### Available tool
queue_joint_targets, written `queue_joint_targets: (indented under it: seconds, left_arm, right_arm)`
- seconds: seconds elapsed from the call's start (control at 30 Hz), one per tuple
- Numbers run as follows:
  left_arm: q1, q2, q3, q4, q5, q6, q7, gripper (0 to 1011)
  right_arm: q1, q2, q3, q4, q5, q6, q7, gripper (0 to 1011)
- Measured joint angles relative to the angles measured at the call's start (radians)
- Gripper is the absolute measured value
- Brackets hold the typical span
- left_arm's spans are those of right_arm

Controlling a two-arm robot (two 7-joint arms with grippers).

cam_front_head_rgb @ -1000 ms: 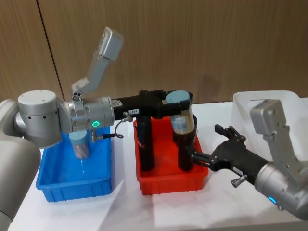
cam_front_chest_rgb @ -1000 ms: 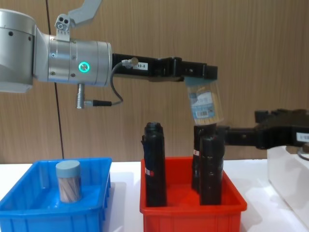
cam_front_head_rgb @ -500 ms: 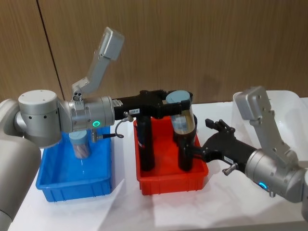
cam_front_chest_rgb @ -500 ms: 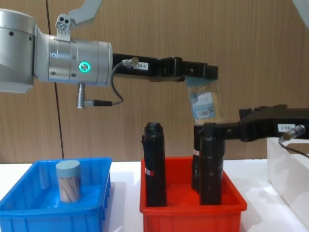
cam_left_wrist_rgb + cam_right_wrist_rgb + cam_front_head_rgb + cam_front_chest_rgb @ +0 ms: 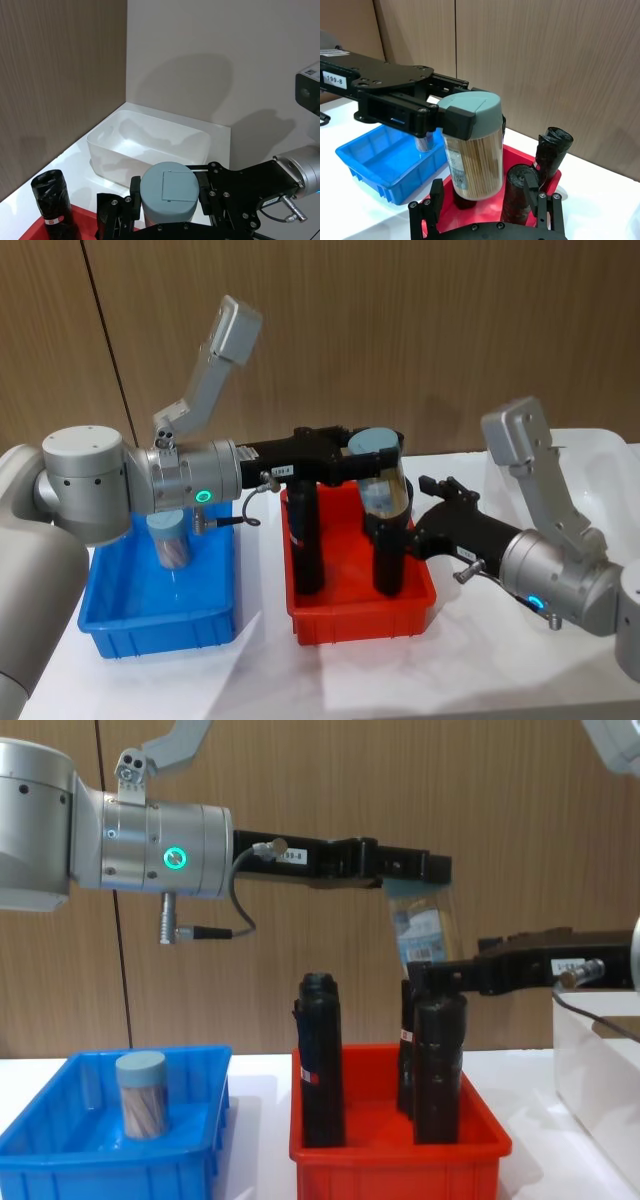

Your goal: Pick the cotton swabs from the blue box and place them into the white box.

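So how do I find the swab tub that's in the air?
Look above the red bin, where the left pincer reaches across. It grips a tub of cotton swabs at its grey lid; unlike the black rolls below, it's see-through.

Your right gripper [image 5: 490, 193] has advanced leftward from well short of the raised cotton swab tub [image 5: 473, 150]; its spread fingers [image 5: 436, 196] now flank the tub's lower end.
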Motion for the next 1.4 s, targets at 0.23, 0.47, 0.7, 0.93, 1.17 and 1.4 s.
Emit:
queue_joint_targets:
  seconds: [0.23,0.47,0.7,0.93,1.17,1.4]
  left_arm:
    - [0.0,0.0,0.0,0.0,0.0,0.0,0.0,664]
    - [0.0,0.0,0.0,0.0,0.0,0.0,0.0,664]
    - [0.0,0.0,0.0,0.0,0.0,0.0,0.0,664]
    - [0.0,0.0,0.0,0.0,0.0,0.0,0.0,664]
    - [0.0,0.0,0.0,0.0,-0.001,-0.001,0.001,664]
    - [0.0,0.0,0.0,0.0,0.0,0.0,0.0,734]
  right_arm:
    - [0.026,-0.012,-0.001,0.025,0.008,0.01,0.004,1001]
    - [0.046,-0.022,-0.003,0.047,0.015,0.016,0.009,1002]
    - [0.06,-0.029,-0.006,0.061,0.027,0.018,0.015,940]
    - [0.067,-0.033,-0.008,0.066,0.038,0.018,0.021,757]
    - [0.071,-0.034,-0.01,0.068,0.045,0.019,0.021,656]
    - [0.075,-0.035,-0.011,0.069,0.051,0.018,0.019,656]
